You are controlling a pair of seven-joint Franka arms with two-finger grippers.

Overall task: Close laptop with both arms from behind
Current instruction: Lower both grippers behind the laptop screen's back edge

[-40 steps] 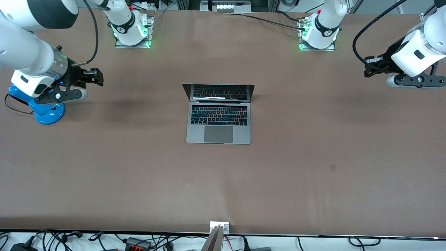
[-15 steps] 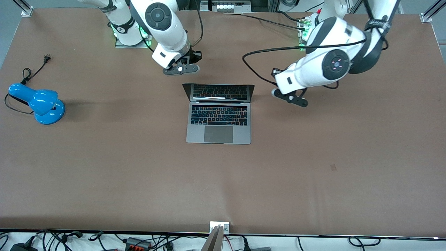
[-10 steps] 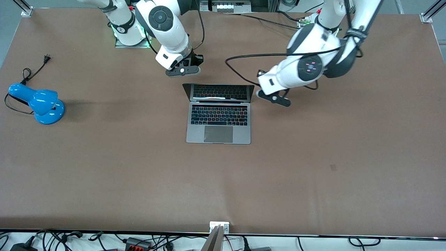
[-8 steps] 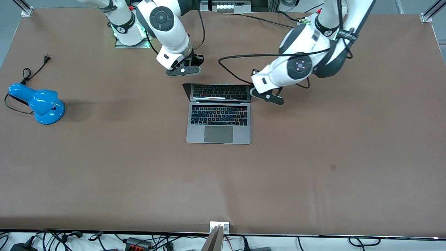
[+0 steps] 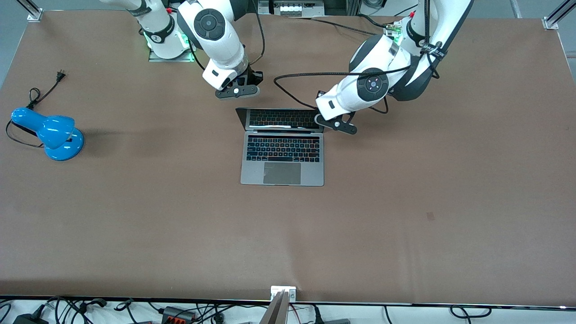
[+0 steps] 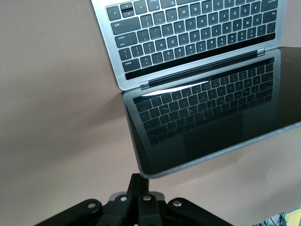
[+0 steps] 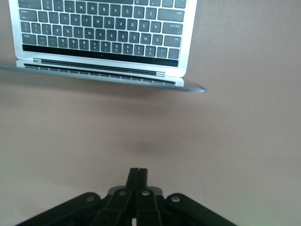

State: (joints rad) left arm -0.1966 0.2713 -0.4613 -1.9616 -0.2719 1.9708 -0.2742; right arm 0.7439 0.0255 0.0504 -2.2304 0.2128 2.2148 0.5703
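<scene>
Laptop: slim silver-grey metal laptop (image 5: pixel 282 153) w/ black keyboard, grey trackpad, dark screen; lies open near table centre, lid up, screen facing the front cam, keyboard reflected in the glass.
Lid edge: top rim of lid (image 6: pixel 207 157) sits on the robot-base side of the keyboard; seen close in both wrist views.
Table: brown matte tabletop (image 5: pixel 405 216).
L gripper: small black two-finger left gripper (image 6: pixel 139 181), fingers pressed together, nothing held. Sits at the lid's top corner toward the left arm's end of the table; in left wrist view the tips are right at the lid rim, contact can't be told.
R gripper: small black right gripper (image 7: pixel 138 175), also closed & empty. Over bare table, on the base side of the lid, near its corner toward the right arm's end; clear gap to the lid in right wrist view.
Arms: left white jointed arm (image 5: pixel 373 83) reaches in from its base to the lid corner; right white arm (image 5: pixel 211 27) angled down from its base.
Lamp: glossy blue desk lamp (image 5: pixel 49 132) w/ black cord, at the right arm's end of the table, well apart from laptop.
</scene>
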